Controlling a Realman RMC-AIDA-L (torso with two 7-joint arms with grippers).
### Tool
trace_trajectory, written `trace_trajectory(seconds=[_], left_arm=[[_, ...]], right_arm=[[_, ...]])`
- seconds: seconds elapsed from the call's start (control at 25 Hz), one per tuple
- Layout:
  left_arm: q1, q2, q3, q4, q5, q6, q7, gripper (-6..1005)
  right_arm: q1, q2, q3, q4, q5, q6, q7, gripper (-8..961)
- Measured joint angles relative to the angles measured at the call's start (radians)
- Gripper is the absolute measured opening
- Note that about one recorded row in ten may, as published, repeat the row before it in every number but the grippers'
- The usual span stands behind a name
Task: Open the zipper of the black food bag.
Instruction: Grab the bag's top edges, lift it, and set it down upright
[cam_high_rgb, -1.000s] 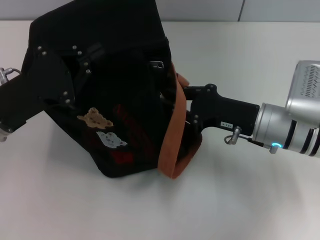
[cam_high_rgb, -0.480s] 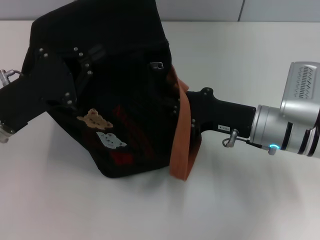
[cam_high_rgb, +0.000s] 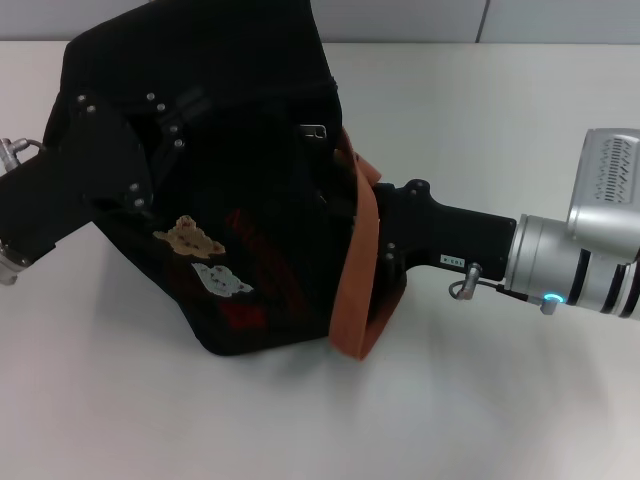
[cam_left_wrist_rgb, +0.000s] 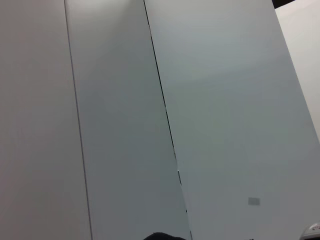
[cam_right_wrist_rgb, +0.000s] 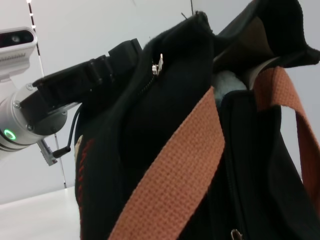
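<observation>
Centrally on the white table (cam_high_rgb: 470, 400), the black food bag (cam_high_rgb: 250, 170) slumps between two arms, the left gripper (cam_high_rgb: 120, 165) pressed to its bear-patched side, the right gripper (cam_high_rgb: 375, 235) behind an orange handle (cam_high_rgb: 352, 280), finger states unclear, the zipper's silver pull (cam_high_rgb: 314, 130) on top

Black grippers, silver forearm (cam_high_rgb: 560, 262) cylinders

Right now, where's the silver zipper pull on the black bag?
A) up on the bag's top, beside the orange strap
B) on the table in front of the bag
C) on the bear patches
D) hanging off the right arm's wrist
A: in the head view the silver pull tab sits on the top of the black food bag, just left of the orange webbing handle, well above the bear patches.
</observation>
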Motion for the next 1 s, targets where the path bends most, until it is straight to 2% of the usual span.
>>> trace_trajectory(seconds=[1.0], left_arm=[[0.071,0.008,-0.123,0.008,-0.016,0.001,0.011,21]], right_arm=[[-0.108,-0.005,0.001,-0.068,0.004,-0.018,0.062,-3]])
